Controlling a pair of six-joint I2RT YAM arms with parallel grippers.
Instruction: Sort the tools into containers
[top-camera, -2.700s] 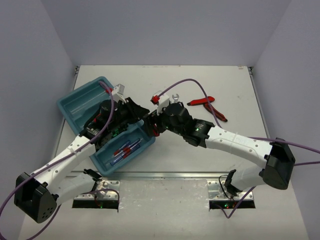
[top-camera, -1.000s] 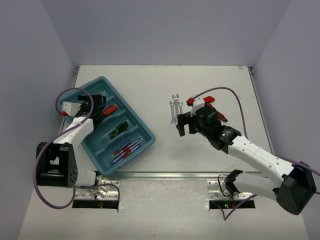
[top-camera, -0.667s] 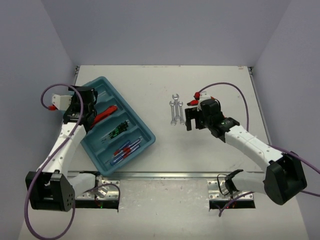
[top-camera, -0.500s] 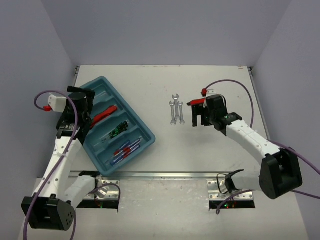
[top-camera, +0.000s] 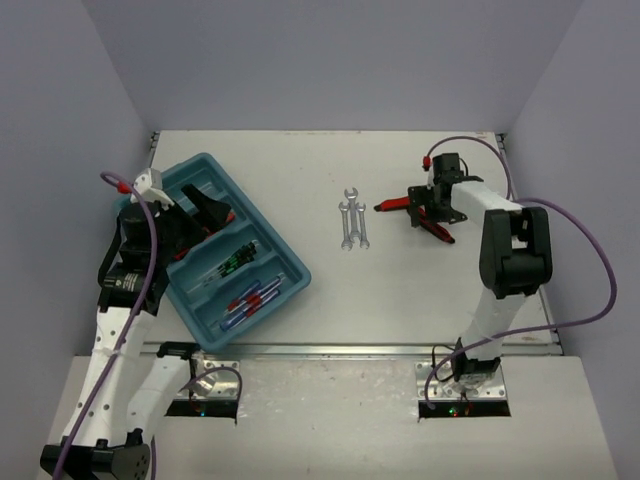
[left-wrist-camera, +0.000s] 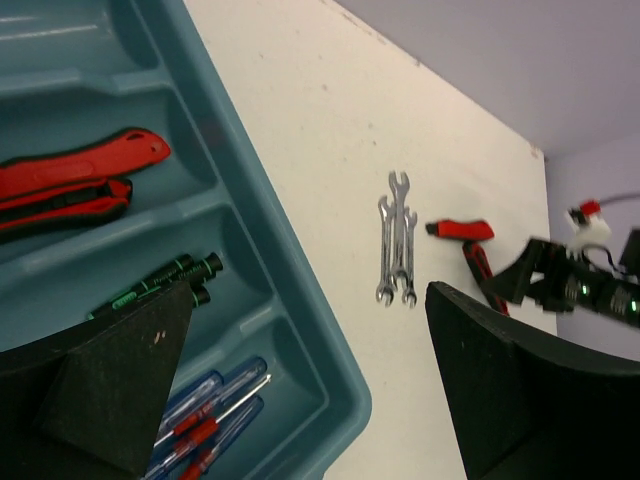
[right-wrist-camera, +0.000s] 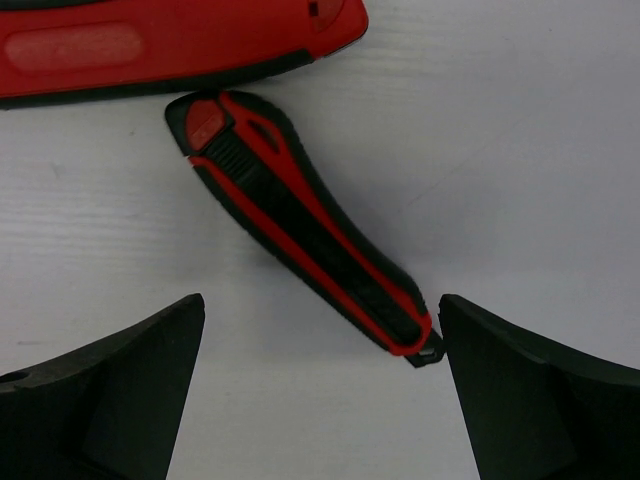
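Left arm runs up from its base along the left side of the teal-blue rectangular plastic tray (top-camera: 262, 217) and bends in over it, wrist angled so the left end effector (top-camera: 207, 213) hangs above the tray pointing toward the middle of the white tabletop (top-camera: 300, 180). Its jaws are spread wide, nothing in them.

Inside the tray, in long compartments side by side: red-and-black utility knives, then the thin black-handled screwdrivers with green marks (left-wrist-camera: 160, 285), then the blue-and-red-handled screwdrivers (left-wrist-camera: 210, 410) in the one nearest the robot.

Right arm stands up steeply from its base, folds at the elbow and reaches to the far right part of the tabletop, with the right end effector (top-camera: 432, 208) pointing down over two more red-and-black utility knives. Also wide open, not gripping. From the wrist view the two knives lie at an angle to each other. One runs diagonally between the two black fingers (right-wrist-camera: 110, 390), and neither finger touches it.

The small silver wrenches (top-camera: 351, 222) lie close together on the tabletop, between the tray and those loose utility knives, well apart from both end effectors.
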